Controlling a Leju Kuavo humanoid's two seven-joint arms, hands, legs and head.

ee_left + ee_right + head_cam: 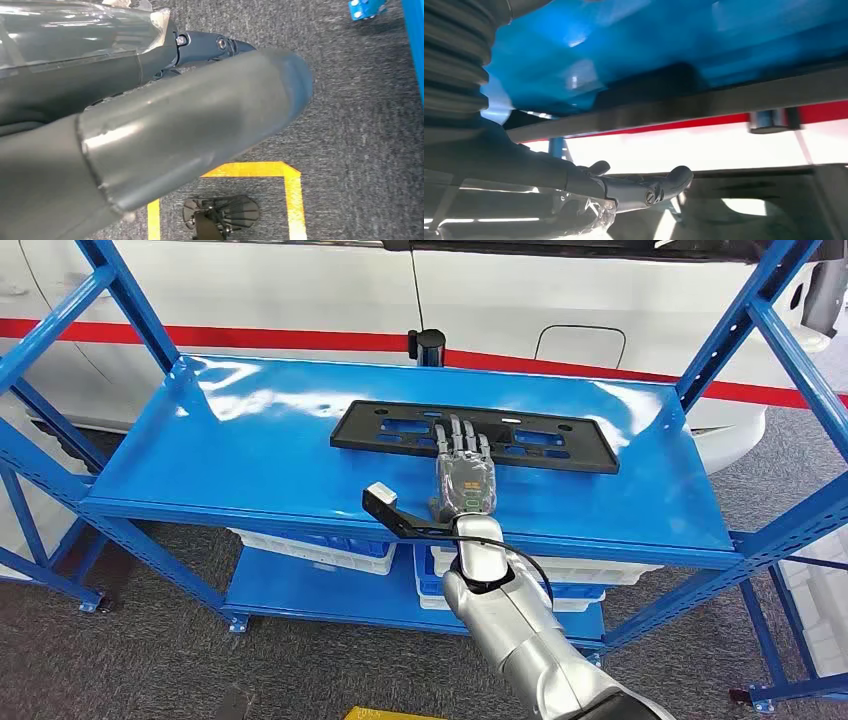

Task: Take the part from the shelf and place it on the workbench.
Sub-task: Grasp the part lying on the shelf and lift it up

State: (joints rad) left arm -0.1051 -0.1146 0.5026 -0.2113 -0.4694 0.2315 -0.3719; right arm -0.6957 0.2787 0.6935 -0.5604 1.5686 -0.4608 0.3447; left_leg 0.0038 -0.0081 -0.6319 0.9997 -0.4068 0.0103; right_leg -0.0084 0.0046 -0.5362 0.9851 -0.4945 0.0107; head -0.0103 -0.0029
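The left robot hand [150, 130] hangs low over grey carpet and a yellow floor marking [292, 197], away from the work; its fingers are released. The blue shelf [250, 450] carries the part [560, 440], a flat black perforated plate, lying lengthwise towards the back of the top deck, where a reach from the front can meet it. The right robot hand [463, 465] stretches over the shelf with fingers extended and spread, fingertips reaching over the plate towards its far edge, grasping nothing yet; it looks set to draw the plate closer. White bins [330, 550] sit on the lower deck. No readable writing shows anywhere.
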